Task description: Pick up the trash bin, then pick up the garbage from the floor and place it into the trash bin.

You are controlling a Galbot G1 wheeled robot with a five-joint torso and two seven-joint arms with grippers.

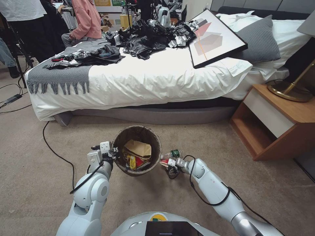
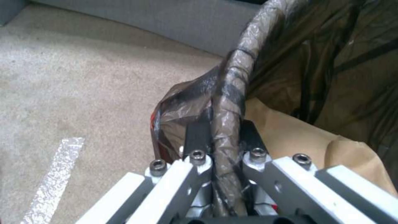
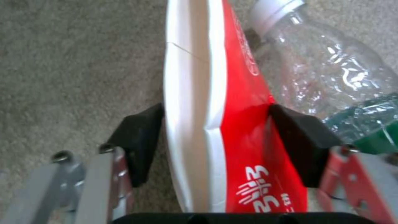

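Beige carpet [image 1: 39, 183] fills the foreground, with a bed [image 1: 147, 82] across the back and a wooden nightstand [image 1: 279, 121] off to my right. A black cable [image 1: 54, 150] trails over the floor on my left.

My left gripper [image 1: 113, 153] is clamped on the near-left rim of the bin [image 1: 156, 139]; in the left wrist view the black pads [image 2: 195, 133] pinch the bag-wrapped rim [image 2: 232, 102] from both sides. The bin sits between my two arms. Inside it: brown paper [image 1: 139, 148], yellow wrappers [image 1: 131, 161], something red.

My right gripper [image 1: 169, 165] is just right of the bin, low at the carpet. It is closing on a flattened red-and-white cup [image 3: 215, 102], one pad by the white face, the other by the red printed face. The cup stands edge-on between the pads.

A clear bottle [image 3: 331, 81] with a green label and white cap lies just beside the cup on the carpet; from the head view it rests close to the bin's right side [image 1: 174, 153]. Whether bottle and cup touch I cannot tell.
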